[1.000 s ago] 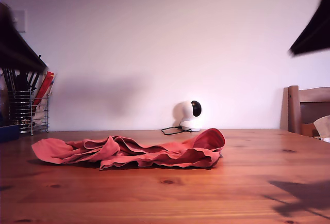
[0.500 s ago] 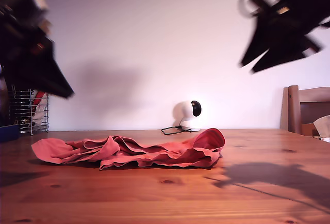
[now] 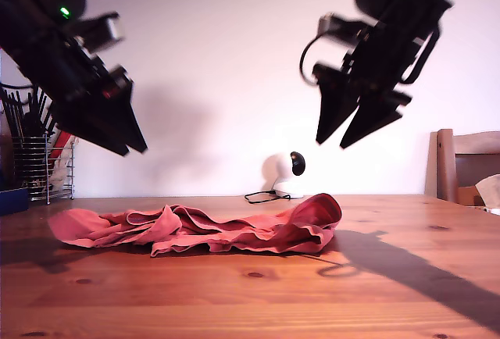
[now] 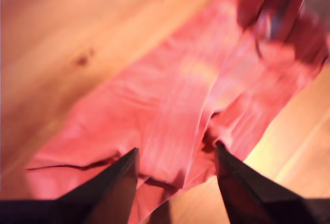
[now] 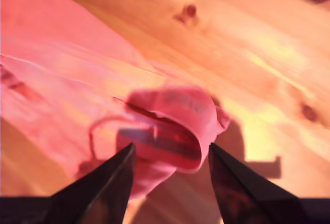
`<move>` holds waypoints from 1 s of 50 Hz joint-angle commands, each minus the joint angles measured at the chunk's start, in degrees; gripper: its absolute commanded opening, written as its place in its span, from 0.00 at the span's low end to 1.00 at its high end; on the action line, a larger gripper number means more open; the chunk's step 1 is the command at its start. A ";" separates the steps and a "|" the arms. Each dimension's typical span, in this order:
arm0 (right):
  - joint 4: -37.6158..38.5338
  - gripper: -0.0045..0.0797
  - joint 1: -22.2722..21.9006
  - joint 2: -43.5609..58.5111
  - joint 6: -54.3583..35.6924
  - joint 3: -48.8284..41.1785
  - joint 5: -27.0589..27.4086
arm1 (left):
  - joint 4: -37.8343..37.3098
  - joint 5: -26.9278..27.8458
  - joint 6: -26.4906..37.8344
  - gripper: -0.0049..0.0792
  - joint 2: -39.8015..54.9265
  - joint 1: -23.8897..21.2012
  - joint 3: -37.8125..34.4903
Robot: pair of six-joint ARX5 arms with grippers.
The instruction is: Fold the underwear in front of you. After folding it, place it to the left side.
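underwear (image 3: 199, 231) lies crumpled on the wooden table (image 3: 391, 292), untouched and not yet folded, its long axis running across the exterior view from left to right. it is soft coral-red cloth, deeply wrinkled, flat and thin at the end toward the exterior view's left and heaped into a raised, curled loop at the end toward the exterior view's right. both arms hang in the air above it, one over each end, and neither touches the cloth. my second gripper (image 5: 170, 154) has its jaws spread apart and empty; its wrist view looks straight down on the curled loop with its stitched hem, so this is the arm on the exterior view's right (image 3: 355, 124), and the loop lies directly below and between the fingers. my first gripper (image 4: 176, 157) is likewise spread and empty, looking along the flatter creased panel, which puts it on the exterior view's left (image 3: 125, 140), over the thin end. both wrist views are blurred, so i would only guess that each jaw line sits roughly across the garment's length. the coming move turns on that: each end sits beneath its own arm, about equally near, so a drop straight down should meet cloth. the fabric looks limp and likely to bunch when pinched.
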 commanded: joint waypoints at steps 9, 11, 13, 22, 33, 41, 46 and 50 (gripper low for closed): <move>-1.90 0.54 1.20 4.46 -4.70 4.74 3.72 | 0.96 -1.86 2.10 0.56 4.90 -0.33 1.97; -2.14 0.55 1.20 4.76 -5.22 4.98 5.14 | 0.85 -1.84 2.08 0.56 5.22 -0.33 2.36; -2.21 0.57 1.20 5.31 -5.57 4.98 6.62 | 0.87 -1.84 2.08 0.56 5.38 -0.33 2.45; -3.78 0.60 1.20 7.56 -5.66 4.98 8.96 | 1.40 -1.79 2.10 0.56 5.53 -0.33 2.62; -2.80 0.60 1.22 11.19 -6.10 4.98 9.90 | 1.25 -1.79 2.10 0.55 5.53 -0.33 2.67; -0.42 0.59 1.27 12.70 -6.14 4.98 10.03 | 1.29 -1.81 2.10 0.55 5.53 -0.33 2.64; 0.57 0.54 1.55 12.72 -6.58 4.98 10.27 | 1.68 -1.90 2.19 0.55 5.60 -0.31 2.67; 1.29 0.48 1.68 12.72 -6.56 5.11 10.51 | 3.21 -2.08 2.19 0.55 5.92 -0.20 2.67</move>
